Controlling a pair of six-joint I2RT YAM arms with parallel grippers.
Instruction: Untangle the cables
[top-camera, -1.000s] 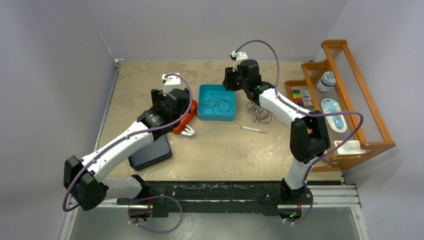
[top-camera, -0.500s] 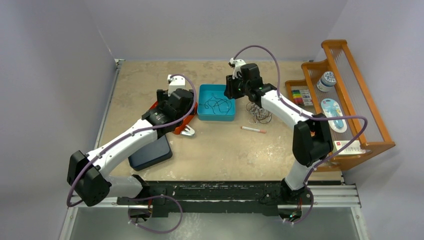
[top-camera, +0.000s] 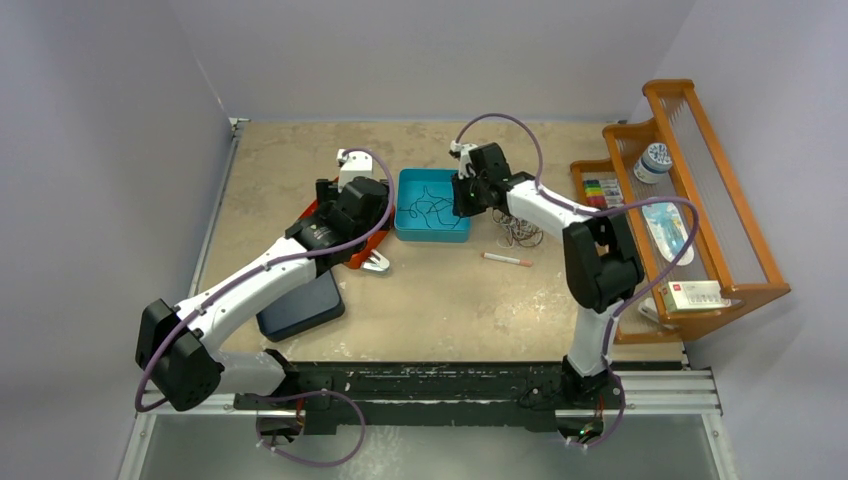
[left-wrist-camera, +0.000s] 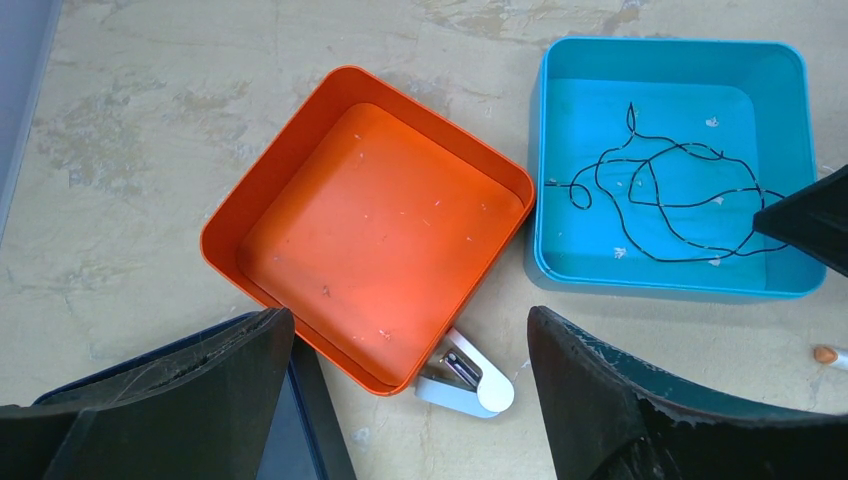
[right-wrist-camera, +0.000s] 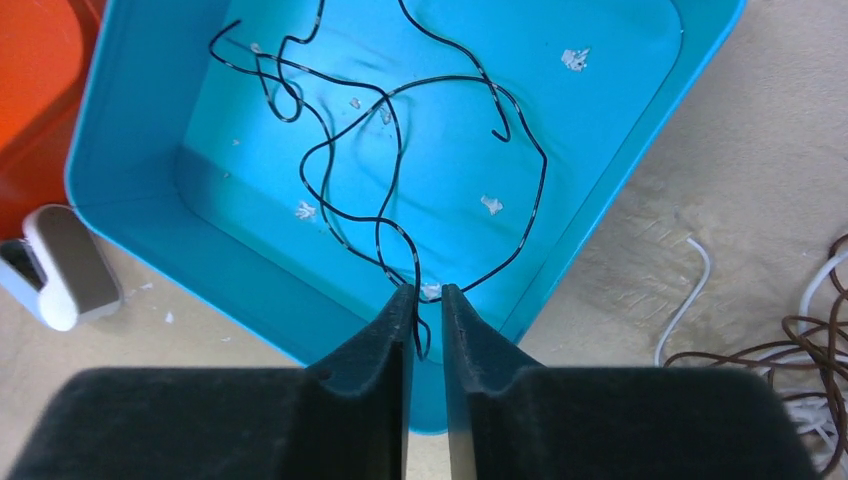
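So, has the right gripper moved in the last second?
Yes. From above, the right gripper moved nearward, from beyond the far right corner of the blue tray to its right edge.

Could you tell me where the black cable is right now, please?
In the top view the black cable lies looped inside the blue tray mid-table, just right of the orange tray; one strand passes between the fingers of the right gripper.

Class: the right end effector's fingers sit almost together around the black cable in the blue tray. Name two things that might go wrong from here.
The black cable is very thin and the right end effector shows a gap, so the strand may slip out on lifting. The cable crosses itself in loops; pulling one strand may tighten them or drag the blue tray.
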